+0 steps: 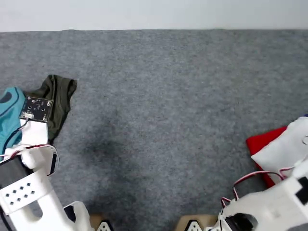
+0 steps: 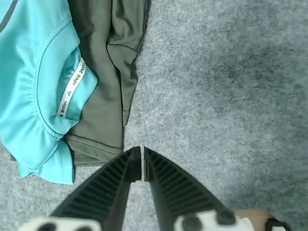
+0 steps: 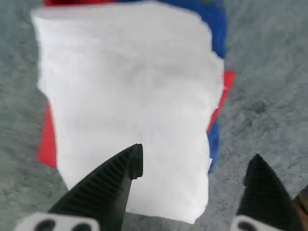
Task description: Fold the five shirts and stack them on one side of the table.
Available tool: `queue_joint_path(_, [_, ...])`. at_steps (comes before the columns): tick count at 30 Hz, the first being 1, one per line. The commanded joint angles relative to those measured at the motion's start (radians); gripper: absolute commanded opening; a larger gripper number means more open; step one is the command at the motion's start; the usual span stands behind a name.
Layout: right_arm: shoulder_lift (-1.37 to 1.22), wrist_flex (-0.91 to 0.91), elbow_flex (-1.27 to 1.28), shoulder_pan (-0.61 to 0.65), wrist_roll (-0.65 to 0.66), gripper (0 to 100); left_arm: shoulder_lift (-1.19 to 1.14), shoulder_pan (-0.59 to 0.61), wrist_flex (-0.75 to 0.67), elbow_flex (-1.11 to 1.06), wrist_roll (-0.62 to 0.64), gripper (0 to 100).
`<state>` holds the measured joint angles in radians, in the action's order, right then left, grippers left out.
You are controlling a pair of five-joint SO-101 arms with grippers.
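A turquoise shirt (image 2: 36,82) lies crumpled on an olive shirt (image 2: 103,72) at the table's left edge; in the high view the turquoise shirt (image 1: 8,118) and olive shirt (image 1: 57,98) sit beside the left arm. My left gripper (image 2: 142,161) is shut and holds nothing, its tips just off the olive shirt's hem. At the right edge a folded white shirt (image 3: 130,101) tops a stack with a blue shirt (image 3: 214,29) and a red shirt (image 3: 46,139) under it. The stack's white shirt (image 1: 284,147) and red shirt (image 1: 262,142) show in the high view too. My right gripper (image 3: 197,163) hangs open over the white shirt.
Grey carpet-like cloth (image 1: 168,106) covers the table, with wide bare room between the two piles. A pale wall (image 1: 154,14) runs along the far edge. The arms' bases stand at the near edge.
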<state>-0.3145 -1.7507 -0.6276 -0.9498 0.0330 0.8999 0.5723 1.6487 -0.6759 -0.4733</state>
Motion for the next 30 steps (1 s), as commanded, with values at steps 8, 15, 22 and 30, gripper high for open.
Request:
queue_joint_path(8, [0.127, -0.031, 0.226, 0.189, -0.012, 0.7, 0.006, -0.002, -0.011, 0.004, 0.006, 2])
queue_joint_path(15, [0.127, 0.099, 0.519, 0.302, -0.014, 0.9, 0.008, 0.000, -0.009, 0.004, 0.006, 2])
queue_joint_path(22, [0.127, 0.348, 0.690, 0.300, -0.012, 0.9, 0.012, 0.002, 0.011, 0.004, 0.006, 2])
queue_joint_path(30, [0.285, 0.160, 0.600, 0.352, -0.008, 0.9, 0.014, -0.002, 0.012, 0.010, 0.003, 2])
